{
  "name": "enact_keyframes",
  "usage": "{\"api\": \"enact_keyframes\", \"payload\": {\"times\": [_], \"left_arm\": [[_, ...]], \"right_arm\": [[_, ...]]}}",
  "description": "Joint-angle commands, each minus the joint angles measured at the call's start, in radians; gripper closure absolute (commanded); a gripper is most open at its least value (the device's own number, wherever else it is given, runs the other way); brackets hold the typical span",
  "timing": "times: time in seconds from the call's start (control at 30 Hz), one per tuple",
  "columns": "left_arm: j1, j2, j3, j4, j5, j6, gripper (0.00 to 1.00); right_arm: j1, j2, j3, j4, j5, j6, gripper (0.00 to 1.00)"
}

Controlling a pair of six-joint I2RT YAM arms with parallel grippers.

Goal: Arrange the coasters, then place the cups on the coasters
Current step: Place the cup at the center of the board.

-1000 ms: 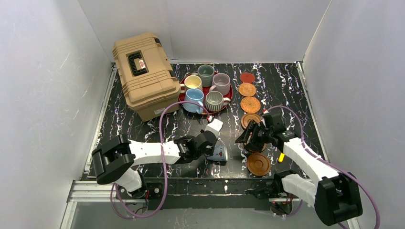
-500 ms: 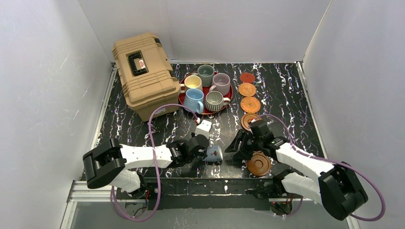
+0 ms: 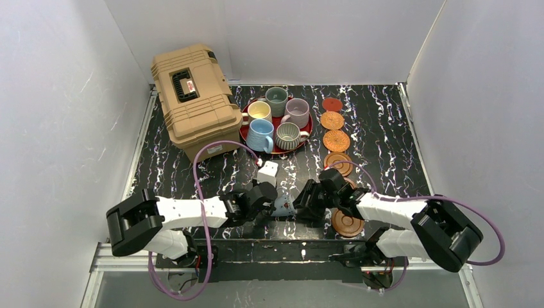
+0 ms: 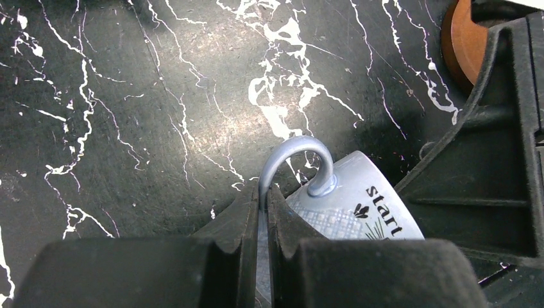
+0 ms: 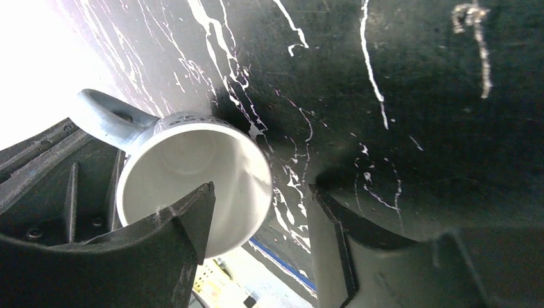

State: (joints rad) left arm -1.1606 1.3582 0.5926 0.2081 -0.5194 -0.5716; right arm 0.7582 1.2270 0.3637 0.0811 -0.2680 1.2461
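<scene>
White mug (image 4: 349,205), tipped: your left pincer (image 4: 263,208) pinches its handle (image 4: 298,151). Your right pincer (image 5: 262,196), open, has left the coasters (image 3: 336,140) to reach it; handover likely.

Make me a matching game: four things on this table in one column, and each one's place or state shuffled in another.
1 white mug
2 red tray
3 tan toolbox
4 pinkish-red coaster

A back left corner
B at the far end of its row
C carries five mugs
D handle pinched by the left gripper

Pairs: 1-D, 2-C, 3-A, 4-B
</scene>
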Motion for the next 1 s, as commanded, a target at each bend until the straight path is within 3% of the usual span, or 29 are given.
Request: {"api": "enact_keyframes", "payload": {"times": [0.0,0.2,0.57,0.7,0.77,0.87,0.9,0.97], "left_arm": [[0.004,-0.046,-0.013,0.017,-0.066,-0.03,1.0],[0.004,-0.073,-0.029,0.017,-0.062,-0.037,1.0],[0.006,-0.148,-0.069,0.017,0.016,0.016,1.0],[0.016,-0.205,-0.093,0.015,0.067,0.041,1.0],[0.021,-0.231,-0.093,0.001,0.107,0.065,0.86],[0.025,-0.277,-0.079,-0.089,0.105,0.102,0.42],[0.028,-0.296,-0.072,-0.132,0.099,0.099,0.32],[0.033,-0.341,-0.06,-0.212,0.093,0.094,0.22]], "right_arm": [[0.033,0.02,-0.022,0.117,0.044,0.098,0.4],[0.04,0.022,-0.056,0.212,0.068,0.186,0.51],[0.035,-0.029,-0.035,0.205,0.12,0.191,0.99],[0.03,-0.07,0.045,0.033,0.173,0.093,0.99],[0.028,-0.089,0.097,-0.063,0.206,0.03,0.99],[0.025,-0.108,0.196,-0.223,0.26,-0.093,0.99],[0.024,-0.106,0.233,-0.269,0.276,-0.135,0.99],[0.021,-0.083,0.322,-0.385,0.317,-0.228,0.99]]}}
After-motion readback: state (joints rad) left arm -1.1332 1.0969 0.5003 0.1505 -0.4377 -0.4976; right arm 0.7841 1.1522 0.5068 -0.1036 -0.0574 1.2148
